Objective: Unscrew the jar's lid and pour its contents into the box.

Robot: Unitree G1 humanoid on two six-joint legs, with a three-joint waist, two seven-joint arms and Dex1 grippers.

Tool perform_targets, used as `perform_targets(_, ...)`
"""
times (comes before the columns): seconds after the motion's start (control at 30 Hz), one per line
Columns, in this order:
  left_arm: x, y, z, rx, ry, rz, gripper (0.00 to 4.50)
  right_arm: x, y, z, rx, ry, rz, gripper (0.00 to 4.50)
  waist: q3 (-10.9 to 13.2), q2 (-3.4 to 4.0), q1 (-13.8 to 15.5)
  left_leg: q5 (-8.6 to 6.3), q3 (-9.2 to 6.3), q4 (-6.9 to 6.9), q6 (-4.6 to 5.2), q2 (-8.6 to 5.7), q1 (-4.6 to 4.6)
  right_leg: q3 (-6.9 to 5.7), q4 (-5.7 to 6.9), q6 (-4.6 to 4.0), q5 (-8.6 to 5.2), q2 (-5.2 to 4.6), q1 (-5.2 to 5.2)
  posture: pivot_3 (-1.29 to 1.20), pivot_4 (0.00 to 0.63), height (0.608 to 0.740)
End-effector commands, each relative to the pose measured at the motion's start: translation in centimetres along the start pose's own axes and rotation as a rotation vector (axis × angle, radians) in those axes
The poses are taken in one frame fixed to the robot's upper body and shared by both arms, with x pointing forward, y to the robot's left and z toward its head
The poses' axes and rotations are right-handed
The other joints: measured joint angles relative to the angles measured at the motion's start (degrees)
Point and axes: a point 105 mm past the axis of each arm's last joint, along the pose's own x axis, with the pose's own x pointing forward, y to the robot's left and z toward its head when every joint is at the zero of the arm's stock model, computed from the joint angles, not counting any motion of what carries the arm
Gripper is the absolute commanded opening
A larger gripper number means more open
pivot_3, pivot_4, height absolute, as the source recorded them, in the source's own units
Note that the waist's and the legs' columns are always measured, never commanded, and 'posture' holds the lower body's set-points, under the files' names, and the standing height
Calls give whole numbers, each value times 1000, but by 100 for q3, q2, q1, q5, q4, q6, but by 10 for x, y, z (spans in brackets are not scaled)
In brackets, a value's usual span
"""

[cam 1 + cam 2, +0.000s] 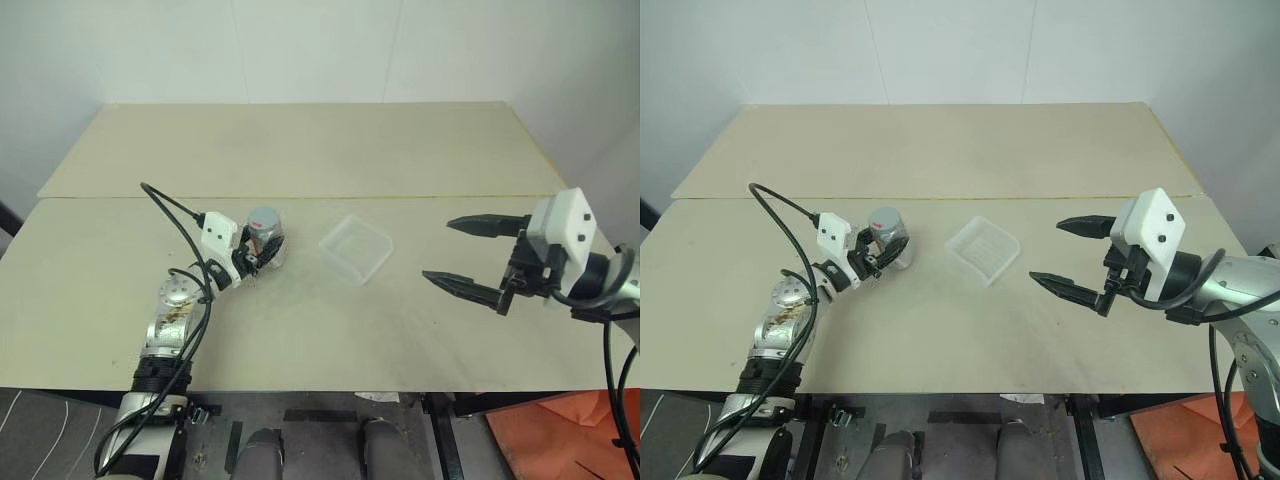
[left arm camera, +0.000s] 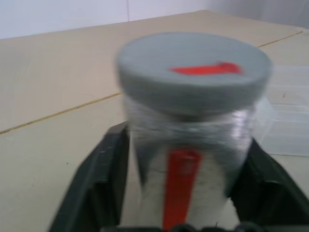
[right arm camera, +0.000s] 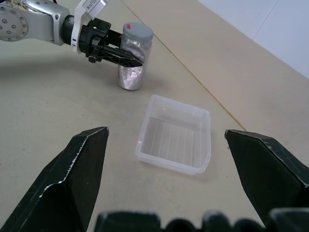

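A small clear cylindrical jar (image 1: 266, 243) with a red-and-white label stands upright on the pale beige, matte wooden table (image 1: 300, 150), left of centre. A round, flat grey screw lid (image 2: 193, 72) with a smooth top and a small red mark caps it. The left gripper (image 1: 262, 255), with two black, wedge-shaped fingers, is clamped around the jar's body below the lid, one finger (image 2: 99, 186) on each side of the label. In the left wrist view the jar's wall looks cloudy and faintly ribbed under the lid, with a red stripe running down the white label; the contents cannot be made out.

Just beside the jar, toward the right arm, sits a shallow square box (image 1: 356, 248) of thin clear plastic with rounded corners and a ridged floor; it is apart from the jar and looks empty.

The right gripper (image 1: 466, 256) hangs above the table, well apart from the box, its long tapering black fingers spread wide and holding nothing. A thin seam crosses the tabletop behind the jar and box.
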Motion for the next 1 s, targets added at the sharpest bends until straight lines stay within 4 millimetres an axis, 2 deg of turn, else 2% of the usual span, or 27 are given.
perform_targets(0.03, 6, 2, 13, 39, -47, 2, 1921, -3, 1, 11, -47, -35, -4, 4500, 0, 0, 3, 0, 0, 0, 0, 0, 0, 0, 1, 0, 0, 0, 0, 0, 150, 740)
perform_targets(0.13, 7, 1, 17, 46, -59, -3, 1921, -3, 1, 11, -46, -39, -3, 4500, 0, 0, 3, 0, 0, 1, 0, 0, 1, 0, 2, 0, 0, 0, 1, 0, 150, 740)
perform_targets(0.27, 3, -3, 40, 58, -99, -95, 1921, 1, 2, 13, -44, -61, 2, 4500, 0, 0, -14, 0, 0, 0, 0, 0, -1, 0, 0, 0, 0, 0, 0, 0, 150, 740)
perform_targets(0.4, -10, -20, 78, 77, -119, -373, 1921, 16, 5, 25, -41, -140, 49, 4500, 2, -2, -60, 1, 0, 0, -1, 2, 0, 1, 9, 0, 1, 3, -6, 0, 150, 740)
perform_targets(0.53, -17, -42, 94, 101, -106, -610, 1921, 38, 1, 44, -21, -232, 92, 4500, 2, 0, -52, 1, -1, -1, -2, 2, 2, 1, 4, 0, 0, 3, -3, 0, 150, 740)
perform_targets(0.77, -3, -66, 109, 89, -137, -798, 1921, 74, 6, 73, 16, -305, 171, 4500, 2, 0, -40, 2, -4, 1, -4, 1, -10, -2, 3, 0, 0, 2, -10, 0, 150, 740)
perform_targets(1.0, 4, -81, 111, 92, -145, -903, 1921, 98, 12, 85, 27, -327, 193, 4500, 2, 1, -72, 4, -6, 2, -6, 1, -14, -3, 13, 0, 0, 3, -16, 0, 150, 740)
